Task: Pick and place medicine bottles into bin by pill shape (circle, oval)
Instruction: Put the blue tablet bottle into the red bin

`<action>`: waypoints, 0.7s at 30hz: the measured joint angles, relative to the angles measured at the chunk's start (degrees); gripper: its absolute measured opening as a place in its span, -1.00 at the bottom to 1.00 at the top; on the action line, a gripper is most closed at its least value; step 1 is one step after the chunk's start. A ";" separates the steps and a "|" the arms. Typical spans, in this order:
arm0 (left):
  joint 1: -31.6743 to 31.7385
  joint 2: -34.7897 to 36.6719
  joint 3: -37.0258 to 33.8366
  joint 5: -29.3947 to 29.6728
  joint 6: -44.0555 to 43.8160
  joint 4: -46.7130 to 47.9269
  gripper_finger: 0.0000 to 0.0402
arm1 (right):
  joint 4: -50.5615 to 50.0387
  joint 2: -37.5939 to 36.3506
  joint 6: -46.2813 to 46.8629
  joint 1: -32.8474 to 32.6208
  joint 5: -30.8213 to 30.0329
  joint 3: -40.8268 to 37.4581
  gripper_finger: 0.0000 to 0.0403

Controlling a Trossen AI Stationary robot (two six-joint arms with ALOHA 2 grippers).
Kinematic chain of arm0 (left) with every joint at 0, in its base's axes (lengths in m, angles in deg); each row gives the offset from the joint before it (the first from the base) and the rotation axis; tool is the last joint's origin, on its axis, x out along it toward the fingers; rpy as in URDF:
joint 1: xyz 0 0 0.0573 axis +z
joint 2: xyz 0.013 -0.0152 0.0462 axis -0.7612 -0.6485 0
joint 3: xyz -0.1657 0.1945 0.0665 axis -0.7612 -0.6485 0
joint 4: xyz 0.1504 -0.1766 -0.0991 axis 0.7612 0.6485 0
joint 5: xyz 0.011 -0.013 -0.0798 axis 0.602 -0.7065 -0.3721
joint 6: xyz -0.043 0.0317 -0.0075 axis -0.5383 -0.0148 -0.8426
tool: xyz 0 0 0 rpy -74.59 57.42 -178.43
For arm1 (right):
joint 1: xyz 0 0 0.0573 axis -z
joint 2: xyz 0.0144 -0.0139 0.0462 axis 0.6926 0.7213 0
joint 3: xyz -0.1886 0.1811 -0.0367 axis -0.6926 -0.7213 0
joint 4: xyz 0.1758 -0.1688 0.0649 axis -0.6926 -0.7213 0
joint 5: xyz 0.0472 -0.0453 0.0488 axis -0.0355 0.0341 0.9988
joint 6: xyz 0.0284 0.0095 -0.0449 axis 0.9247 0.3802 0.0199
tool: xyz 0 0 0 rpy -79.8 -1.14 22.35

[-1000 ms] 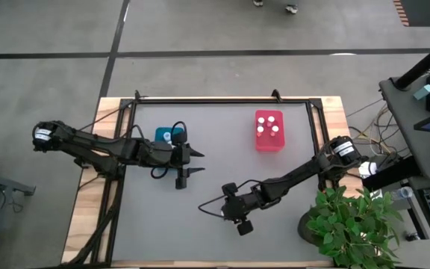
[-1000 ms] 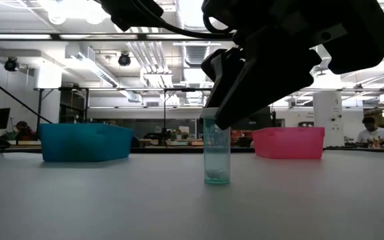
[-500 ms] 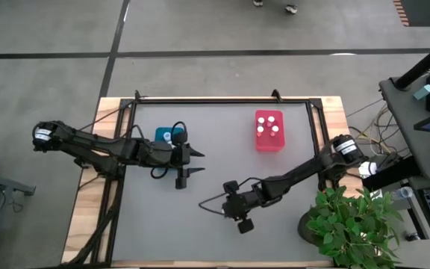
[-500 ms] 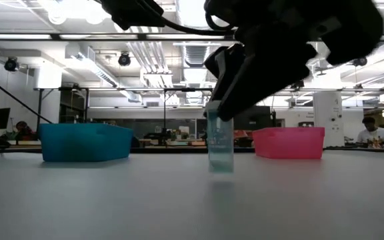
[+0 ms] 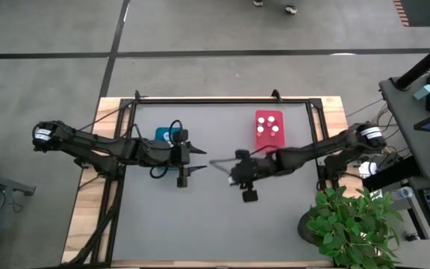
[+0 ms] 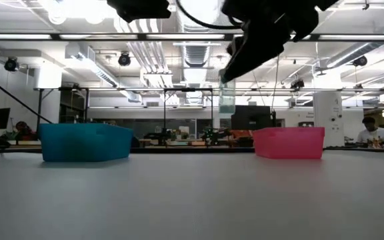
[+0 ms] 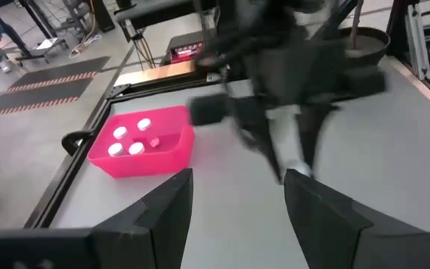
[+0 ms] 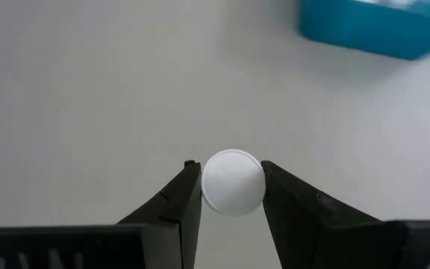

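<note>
My right gripper (image 5: 239, 175) is over the middle of the table, shut on a pale bluish medicine bottle (image 6: 227, 101) with a white cap, high above the tabletop. It also shows in the left wrist view (image 7: 290, 138). My left gripper (image 5: 197, 161) is open and empty, just left of it, beside the blue bin (image 5: 164, 134). The pink bin (image 5: 269, 131) at the far right holds several white-capped bottles. The blue bin's inside is mostly hidden by the left arm. My right gripper pinches the bottle's round white cap (image 8: 232, 181) between its two fingers (image 8: 187, 196), one on each side. The fingers come from above, pointing down. The bottle hangs upright below them, lifted clear of the table.
The blue bin (image 6: 85, 142) stands at the far left and the pink bin (image 6: 289, 143) at the far right. A black frame rail (image 5: 222, 99) runs along the far edge. A potted plant (image 5: 349, 224) stands at the near right corner.
My right gripper has lifted the bottle off the table, where it stood a second ago, and carried it up and toward the far edge, closer to the pink bin. The bottle has stayed upright.
</note>
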 joint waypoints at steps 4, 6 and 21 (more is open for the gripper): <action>0.00 0.00 0.00 0.14 0.57 -0.20 -0.04 | 0.24 -6.67 1.66 5.30 0.02 -5.09 -0.44; 0.00 0.00 0.00 0.90 1.29 -0.42 -0.04 | 0.32 -9.75 3.17 8.28 -0.10 -7.31 -0.44; 0.13 0.00 -0.02 4.54 9.55 -4.96 -0.04 | -7.54 -26.06 17.34 25.92 -8.97 -17.88 -0.42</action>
